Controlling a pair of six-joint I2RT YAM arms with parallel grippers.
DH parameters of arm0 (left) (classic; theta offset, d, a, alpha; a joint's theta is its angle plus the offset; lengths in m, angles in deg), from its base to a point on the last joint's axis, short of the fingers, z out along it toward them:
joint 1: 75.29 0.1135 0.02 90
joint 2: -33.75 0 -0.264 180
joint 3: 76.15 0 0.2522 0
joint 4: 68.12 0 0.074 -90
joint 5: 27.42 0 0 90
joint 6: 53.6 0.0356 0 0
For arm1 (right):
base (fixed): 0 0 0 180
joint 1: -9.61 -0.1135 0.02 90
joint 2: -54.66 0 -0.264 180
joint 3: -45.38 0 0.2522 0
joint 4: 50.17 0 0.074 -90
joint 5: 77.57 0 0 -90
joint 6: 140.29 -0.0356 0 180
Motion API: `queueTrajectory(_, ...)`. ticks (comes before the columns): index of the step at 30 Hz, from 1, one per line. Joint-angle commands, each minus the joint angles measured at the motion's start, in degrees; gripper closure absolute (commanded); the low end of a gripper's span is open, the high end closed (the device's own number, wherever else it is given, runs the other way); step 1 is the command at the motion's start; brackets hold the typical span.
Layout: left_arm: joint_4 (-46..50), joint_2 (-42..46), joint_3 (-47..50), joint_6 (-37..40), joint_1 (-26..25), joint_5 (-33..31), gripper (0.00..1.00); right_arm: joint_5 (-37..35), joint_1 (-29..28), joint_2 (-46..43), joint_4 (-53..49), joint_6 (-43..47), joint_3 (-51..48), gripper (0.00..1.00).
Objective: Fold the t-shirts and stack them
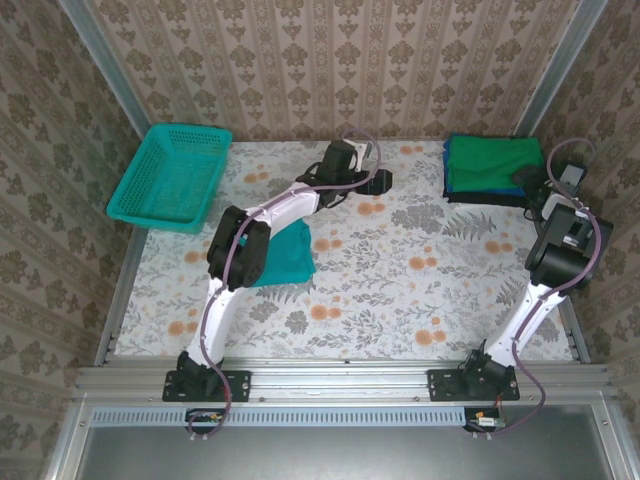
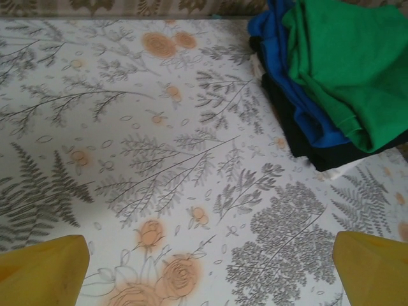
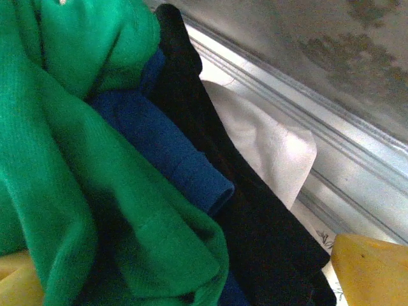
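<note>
The right hand (image 3: 191, 274) is hanging spread wide at the right edge of the stack of folded cloth tees (image 1: 495, 168) in the far right corner of the floral-patterned table (image 1: 400, 280), with the rumpled green tee (image 3: 76, 159) on top bulging between its yellow fingertips (image 3: 373, 268). Whether it is touching the cloth I cannot tell. The danger, as I am judging it, is that pinching here would be catching only that loose green fold, so a lift would be peeling the top tee open instead of squaring it. The blue tee (image 3: 166, 153) and black tee (image 3: 255, 223) beneath are poking out unevenly, so a sideways nudge could be sliding the layers apart or pushing them against the metal rail (image 3: 331, 134) just beside them. Something white (image 3: 268, 140), cloth or paper, is lying under the pile and might be dragging along.

The left hand (image 2: 210, 268) is hovering spread and gripping nothing over bare table, near the stack's left side. Its arm is crossing above the teal folded cloth tee (image 1: 292, 255), lying mid-left on the table; a low swing could be rumpling it.

The teal plastic mesh basket (image 1: 170, 178) is sitting at the far left, well apart from every tee, and seems to be holding nothing.
</note>
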Motion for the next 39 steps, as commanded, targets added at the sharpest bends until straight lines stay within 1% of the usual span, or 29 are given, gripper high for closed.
queueTrajectory(1,-0.77,0.66,-1.18,-0.64,0.38,0.97,0.00,3.14,0.07,-2.38,3.96,0.08,-2.59,0.00)
queueTrajectory(6,-1.91,1.68,1.57,-1.28,1.43,1.97,0.00,4.53,1.36,-8.53,10.72,-2.12,-10.63,0.00)
queueTrajectory(9,-2.92,2.35,2.95,-1.71,2.18,2.54,0.00,3.85,1.66,-12.04,14.08,-2.98,-14.89,0.00)
queueTrajectory(13,-3.33,3.12,3.95,-1.88,2.99,3.31,0.00,2.68,1.79,-14.46,15.36,-3.52,-17.51,0.00)
queueTrajectory(15,-3.50,3.56,4.56,-1.90,3.40,3.65,0.00,3.22,1.92,-14.56,17.11,-3.89,-18.38,0.00)
queueTrajectory(21,-3.74,4.12,6.35,-2.04,4.13,4.48,0.00,6.08,1.79,-6.74,14.61,-6.04,-9.30,0.00)
queueTrajectory(25,-5.80,5.51,10.11,-2.48,4.75,4.22,0.00,5.68,0.80,-1.93,11.52,-3.33,-3.16,0.00)
queueTrajectory(27,-5.96,5.70,11.05,-2.80,5.03,4.75,0.00,7.62,0.36,1.32,9.60,-1.98,0.50,0.00)
queueTrajectory(31,-6.99,6.87,13.41,-3.11,5.27,4.90,0.00,11.79,-0.88,5.88,2.44,0.96,6.96,0.00)
queueTrajectory(33,-7.28,7.40,14.12,-3.07,5.57,5.05,0.00,13.84,-1.26,6.44,0.68,2.20,8.10,0.00)
queueTrajectory(34,-7.16,7.68,14.38,-3.03,5.62,5.01,0.00,13.60,-1.49,6.51,-1.10,2.79,8.86,0.00)
queueTrajectory(36,-7.27,8.09,14.96,-3.11,5.98,5.39,0.00,13.68,-1.92,7.63,-8.20,4.24,12.51,0.00)
queueTrajectory(38,-7.59,8.56,15.47,-3.21,6.23,5.62,0.00,16.63,-2.49,8.55,-11.17,5.76,13.98,0.04)
queueTrajectory(39,-7.63,8.89,15.94,-3.28,6.40,5.69,0.00,17.67,-3.01,8.87,-12.84,6.83,14.42,0.05)
